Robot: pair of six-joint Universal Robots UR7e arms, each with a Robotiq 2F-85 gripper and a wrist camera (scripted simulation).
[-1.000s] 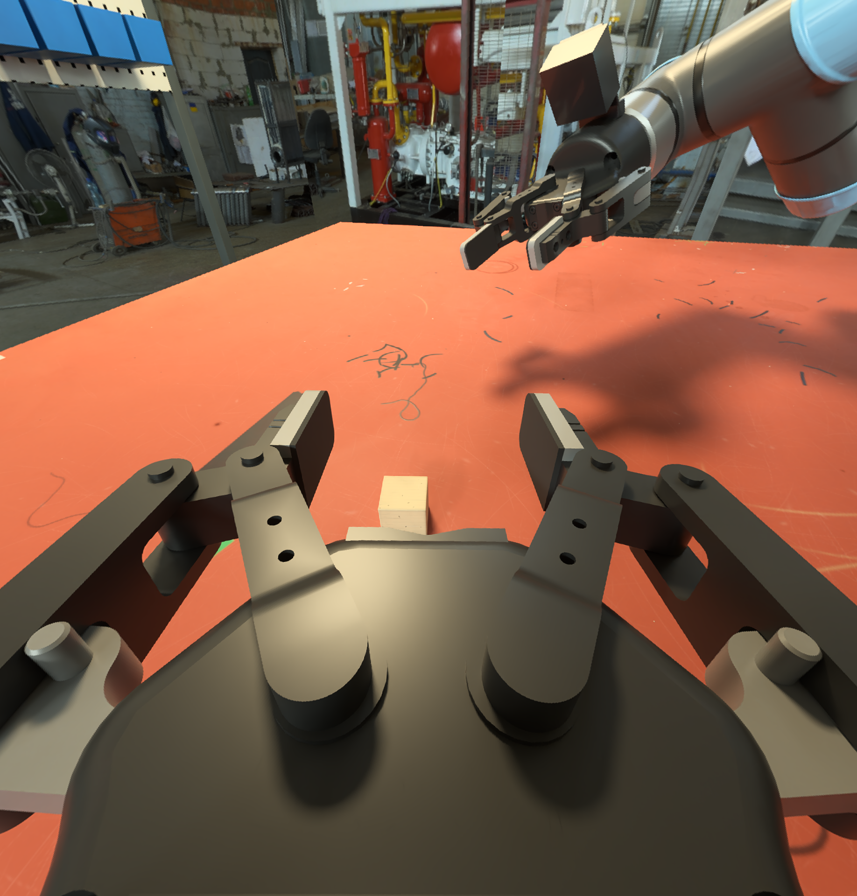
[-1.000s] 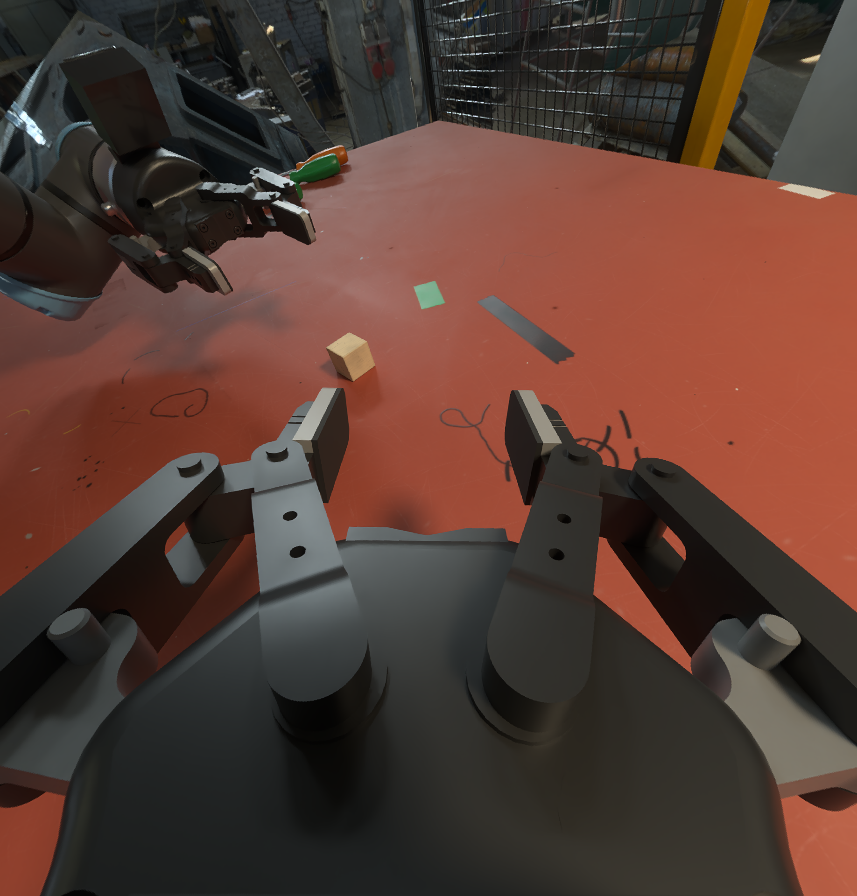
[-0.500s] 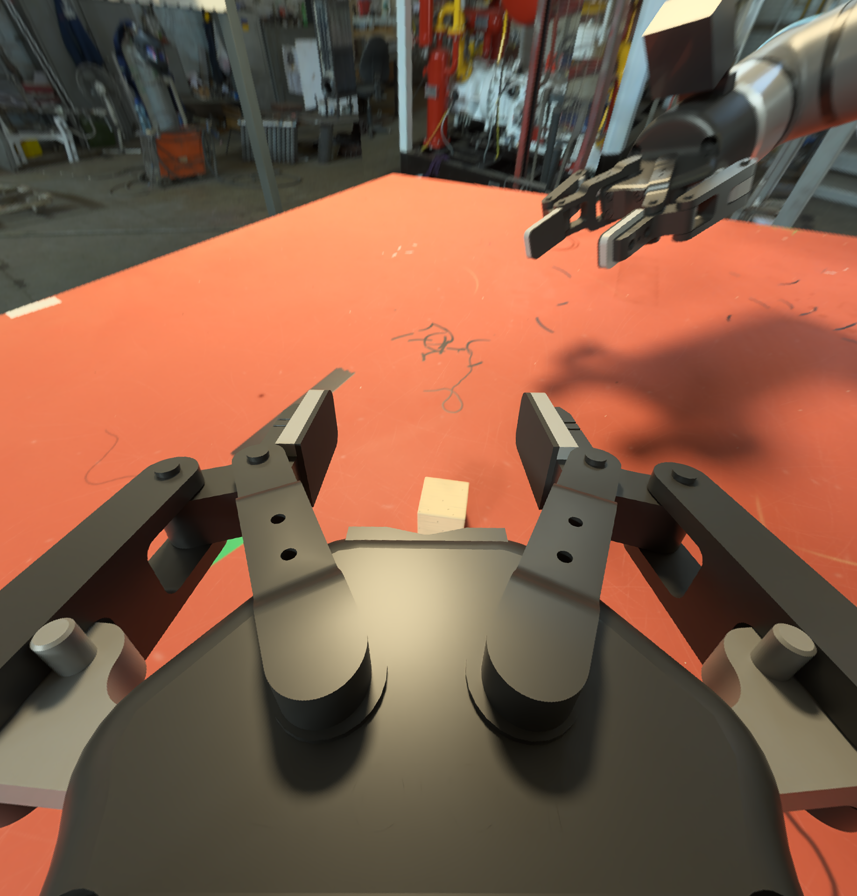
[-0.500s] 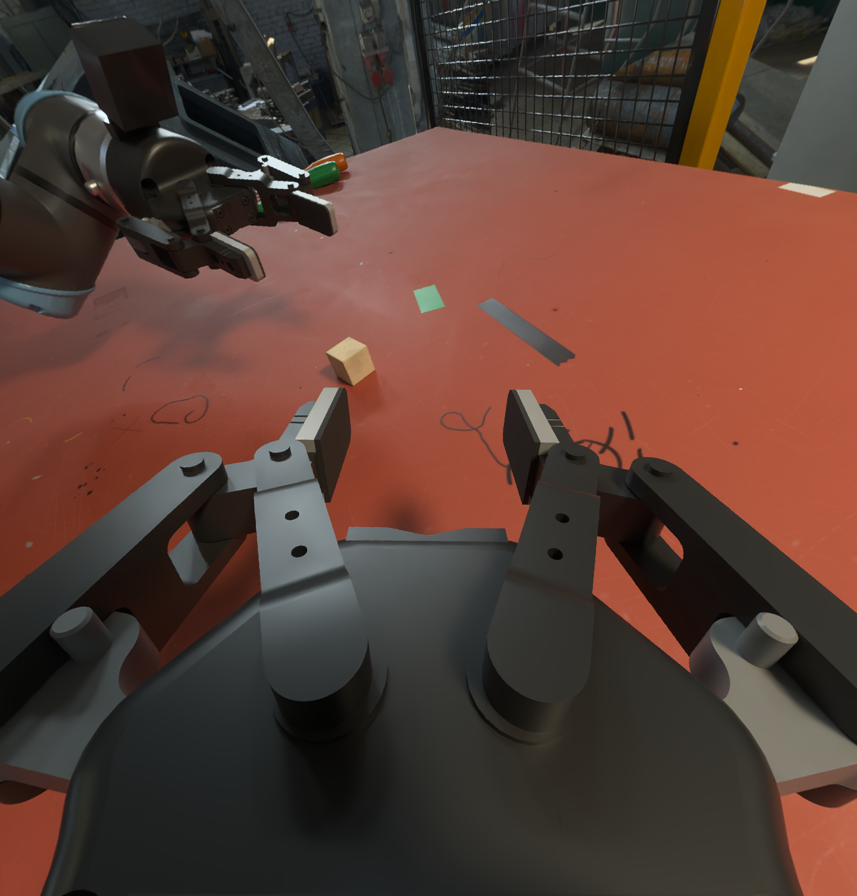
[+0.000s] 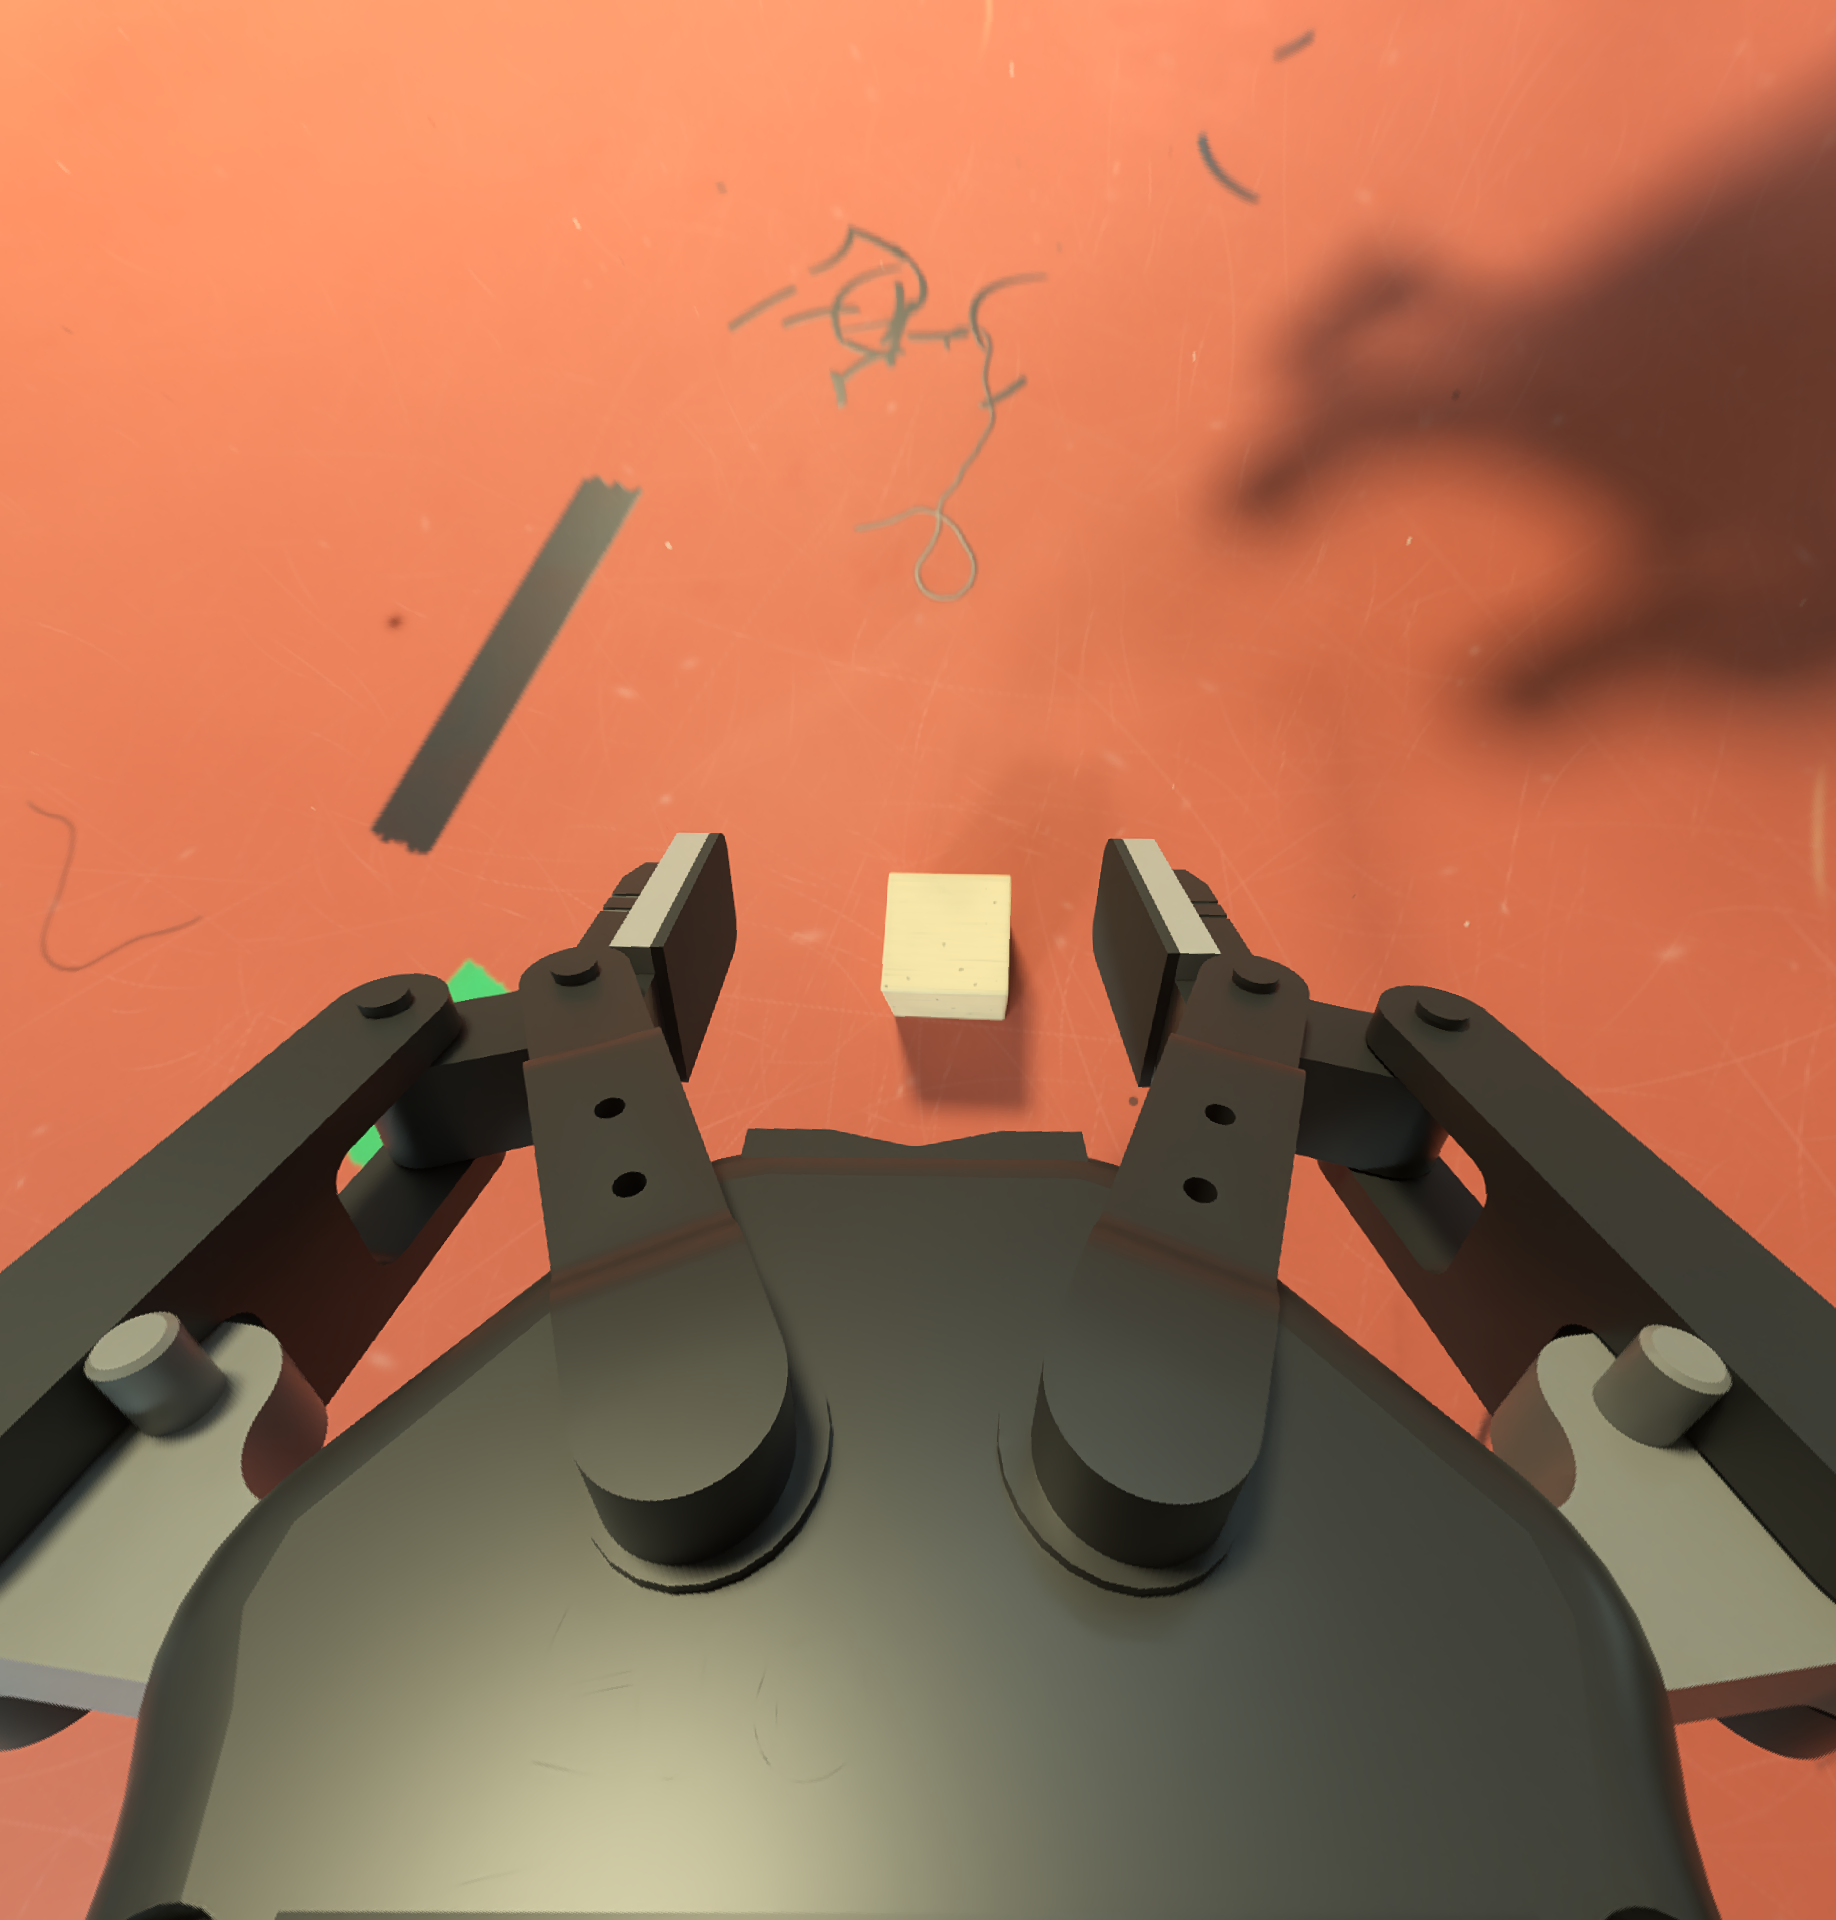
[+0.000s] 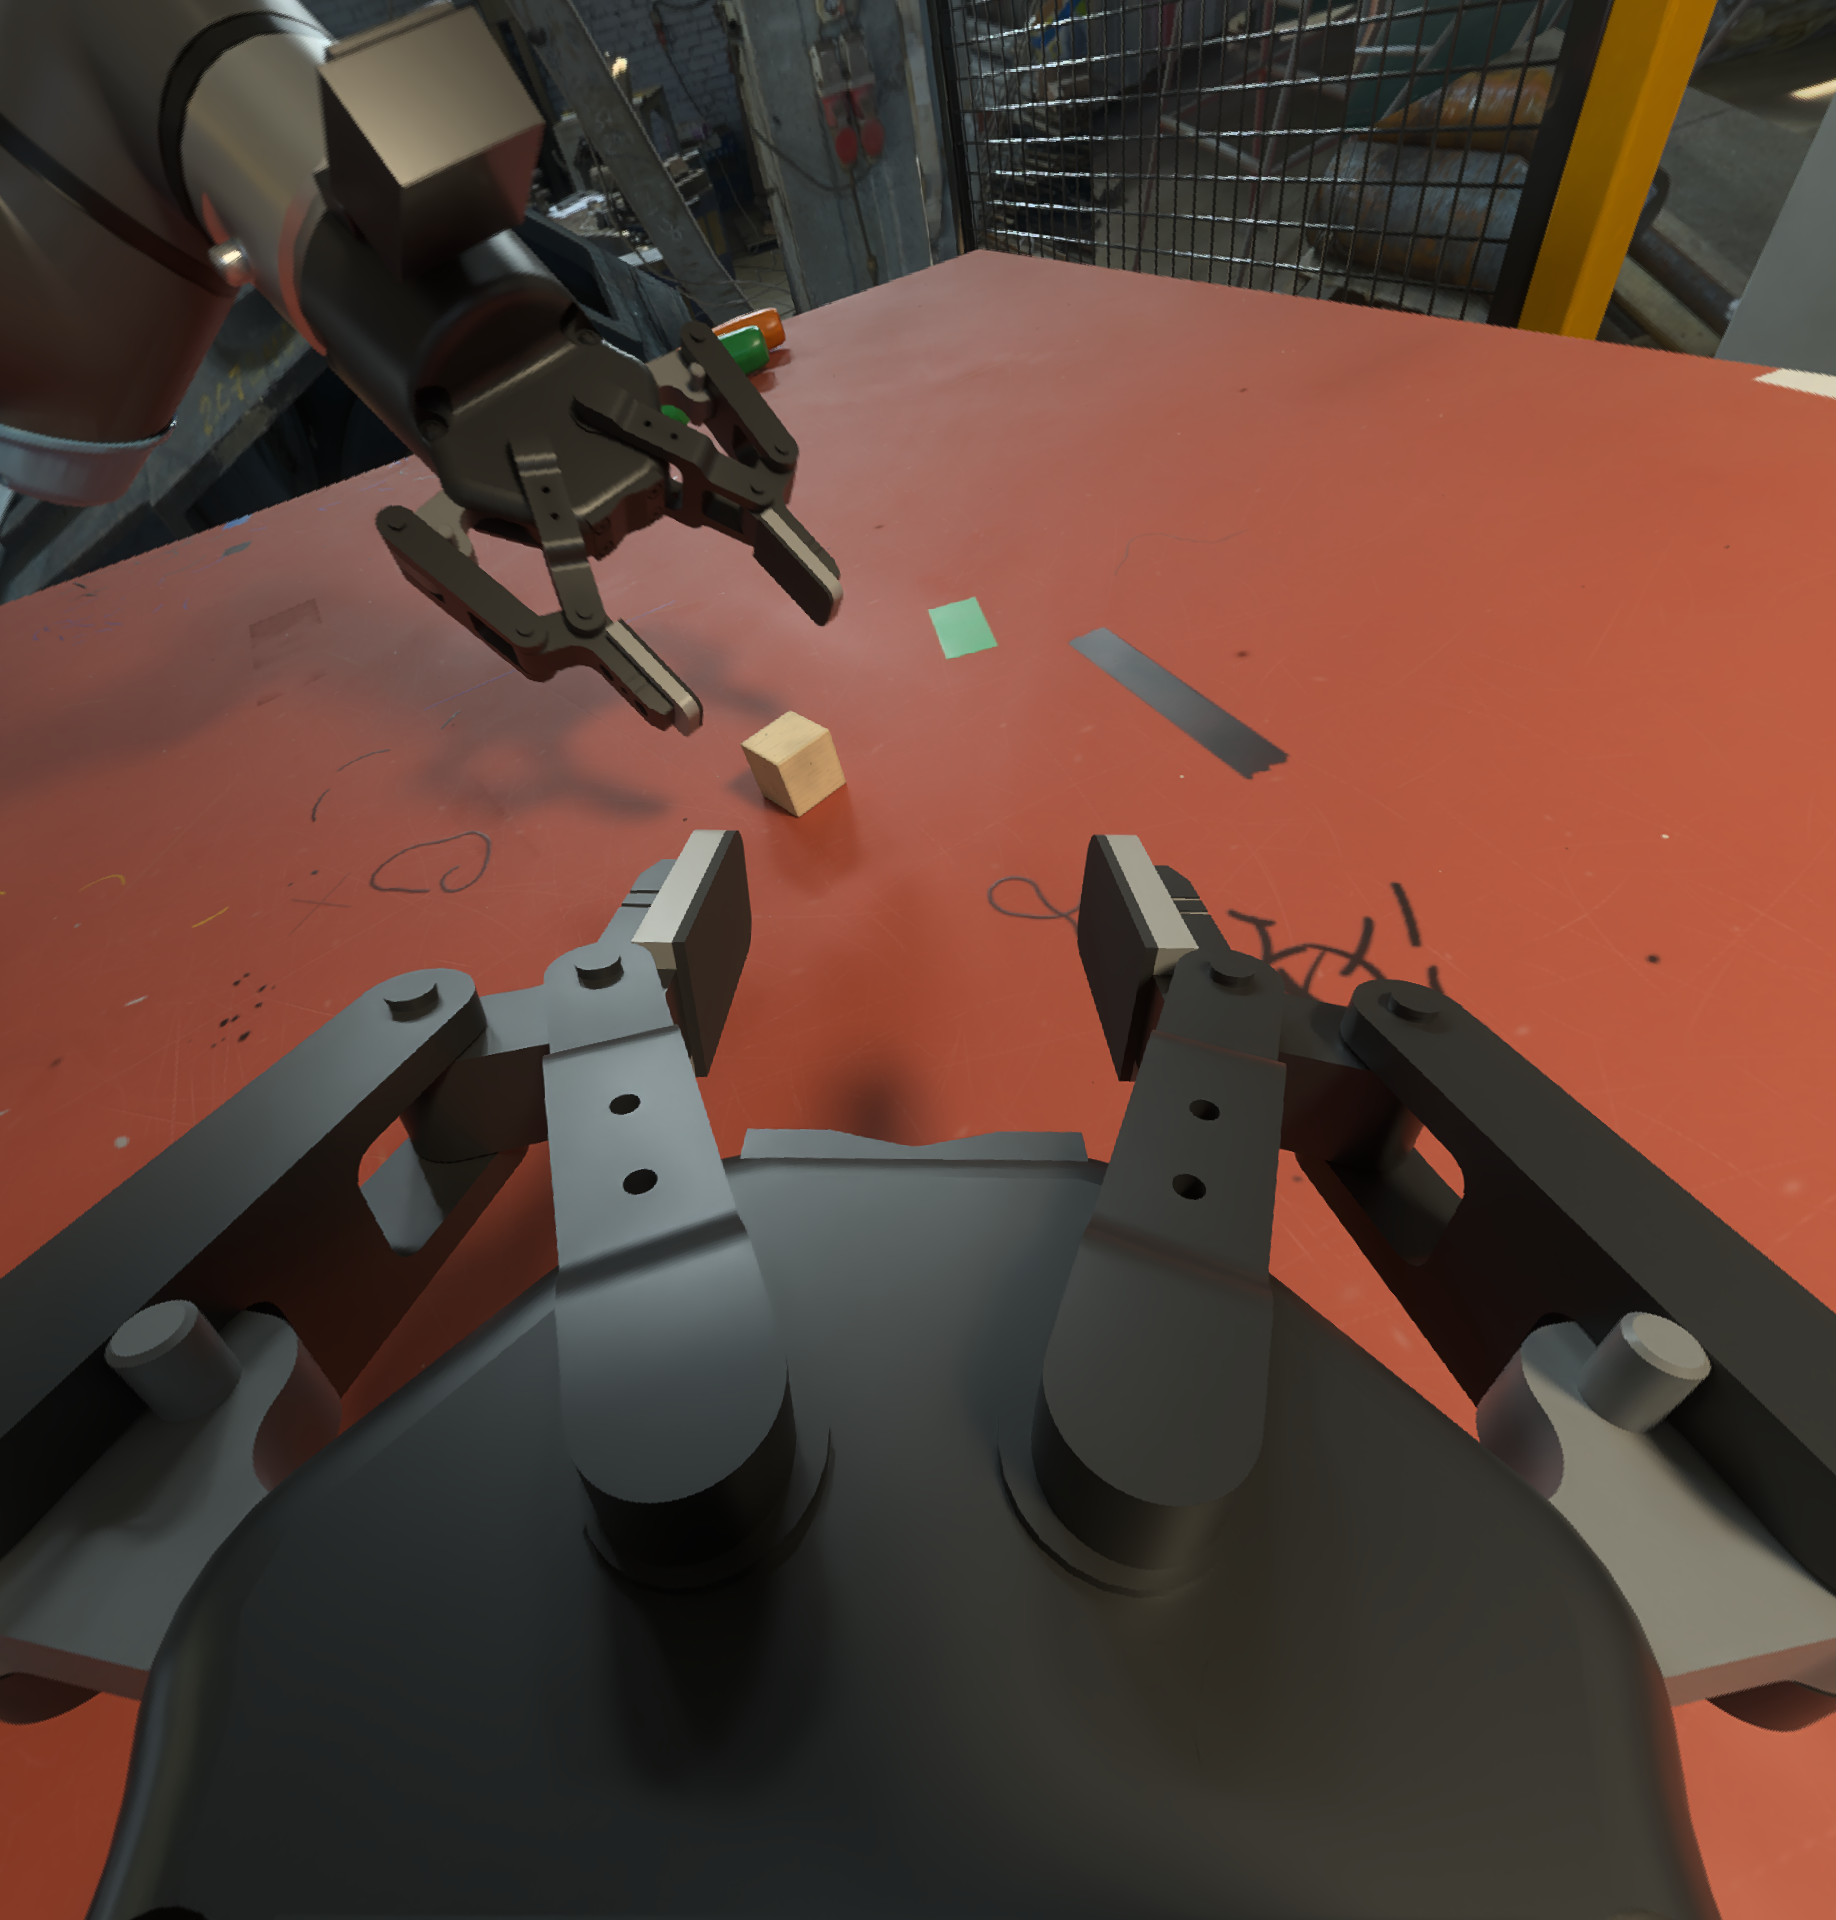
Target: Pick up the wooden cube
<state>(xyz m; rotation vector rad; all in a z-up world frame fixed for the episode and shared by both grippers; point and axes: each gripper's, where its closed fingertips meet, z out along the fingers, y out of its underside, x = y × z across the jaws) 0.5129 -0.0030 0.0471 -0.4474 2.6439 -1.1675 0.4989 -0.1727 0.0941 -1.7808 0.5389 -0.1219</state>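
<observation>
Wooden cube [image 5: 946,943], mid-table on the red table [image 5: 270,312], untouched below left gripper [image 5: 914,935], fingers spread; right gripper [image 6: 914,935] likewise spread, idle; risk: an off-centre descent nudging it aside.

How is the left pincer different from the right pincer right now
The left pincer points steeply down over the wooden cube, which sits between its fingers untouched; the right pincer looks along the red table with the cube ahead of it, just right of its left finger. The left hangs close above the cube; the right sits farther back. Both are open and empty.
</observation>
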